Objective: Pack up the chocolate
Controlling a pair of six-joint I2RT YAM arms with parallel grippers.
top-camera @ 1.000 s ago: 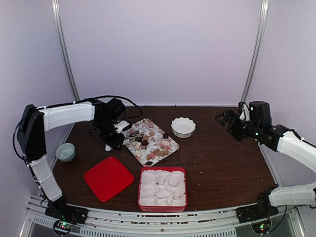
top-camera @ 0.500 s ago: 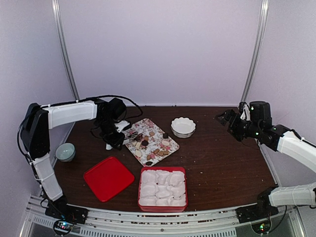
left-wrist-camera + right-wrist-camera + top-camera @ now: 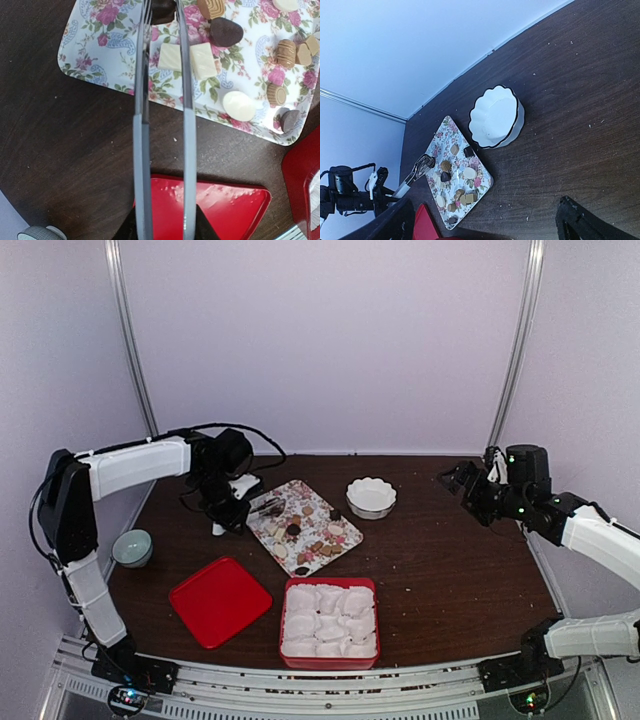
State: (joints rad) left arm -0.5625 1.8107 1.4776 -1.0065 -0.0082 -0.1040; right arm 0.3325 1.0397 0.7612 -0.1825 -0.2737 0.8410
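Observation:
Several chocolate pieces (image 3: 322, 540), dark, tan and pale, lie scattered on a flower-print tray (image 3: 257, 525). My left gripper (image 3: 228, 512) is shut on grey metal tongs (image 3: 184, 125). The tongs reach over the tray's left end in the left wrist view. A dark chocolate (image 3: 163, 9) sits between their tips at the frame's top edge, beside two pale squares (image 3: 203, 60). The tongs' tips (image 3: 422, 164) also show in the right wrist view. My right gripper (image 3: 462, 480) hangs open and empty in the air at the back right, far from the tray (image 3: 485, 181).
A red box (image 3: 330, 652) filled with white crinkled paper cups stands in front of the tray. Its red lid (image 3: 220, 600) lies to the left. A white scalloped bowl (image 3: 371, 496) sits to the right of the tray. A small pale-green bowl (image 3: 132, 547) is at the far left.
The left gripper and tongs have shifted slightly back and left over the tray's left end, and the tong arms have closed a little. The right arm has not moved.

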